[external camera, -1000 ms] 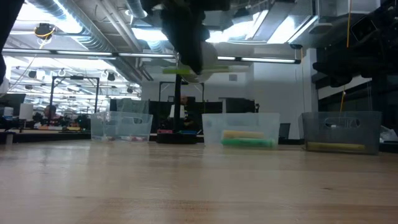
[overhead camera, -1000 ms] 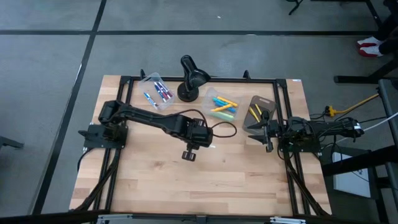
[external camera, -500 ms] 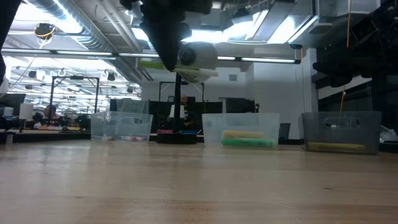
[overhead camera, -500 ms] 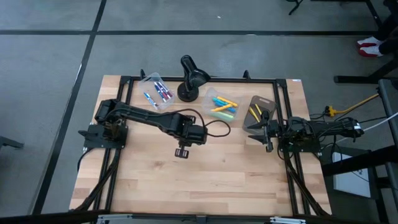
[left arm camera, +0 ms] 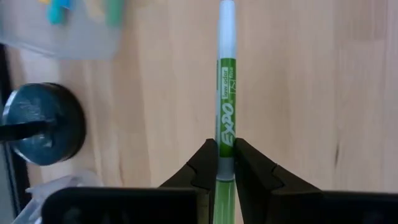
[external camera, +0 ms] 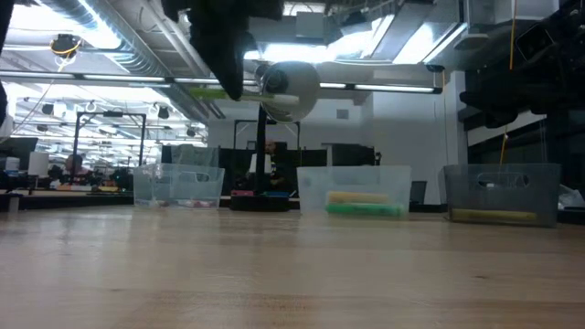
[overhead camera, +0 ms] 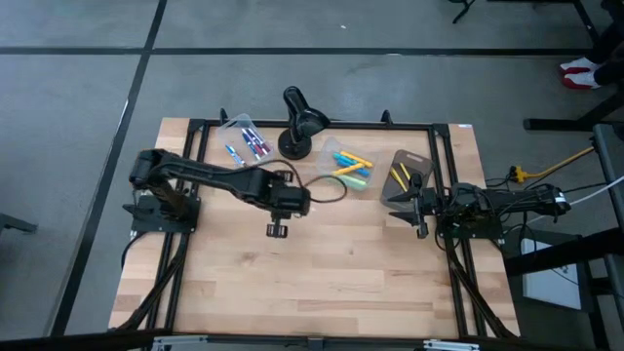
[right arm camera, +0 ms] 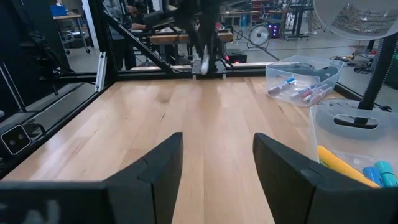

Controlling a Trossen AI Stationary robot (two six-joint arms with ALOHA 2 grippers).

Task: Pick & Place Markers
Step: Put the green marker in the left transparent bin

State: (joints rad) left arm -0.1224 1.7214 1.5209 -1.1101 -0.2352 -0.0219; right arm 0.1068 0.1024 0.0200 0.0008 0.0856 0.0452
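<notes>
My left gripper (overhead camera: 276, 229) hangs over the middle of the table, high above the wood in the low view (external camera: 219, 55), shut on a green marker (left arm camera: 225, 93) with a pale end (left arm camera: 227, 12). In the low view the green marker (external camera: 228, 92) shows as a level strip. A clear tub (overhead camera: 246, 141) at the far left holds blue and red markers. The middle tub (overhead camera: 349, 168) holds yellow, green and cyan ones, and a grey tub (overhead camera: 408, 175) holds yellow ones. My right gripper (right arm camera: 217, 168) waits open at the table's right side (overhead camera: 417, 210). My left gripper pinches the green marker between its two fingers on the printed barrel (left arm camera: 224, 146), partway along its length. The fingers (left arm camera: 205, 165) come from above, pointing down. The marker lies level and is lifted clear of the table, its pale end reaching out past the fingers.
A black desk lamp stands on its round base (overhead camera: 295, 146) between the left and middle tubs, and its head (external camera: 288, 87) shows beside the gripper in the low view. Bare wood (overhead camera: 322, 283) spreads over the near half of the table. A black frame (overhead camera: 439, 156) runs round the table.
My left gripper has carried the green marker toward the table's left edge and a little toward the far edge, staying high above the wood and shut on it. The right arm has kept still.
</notes>
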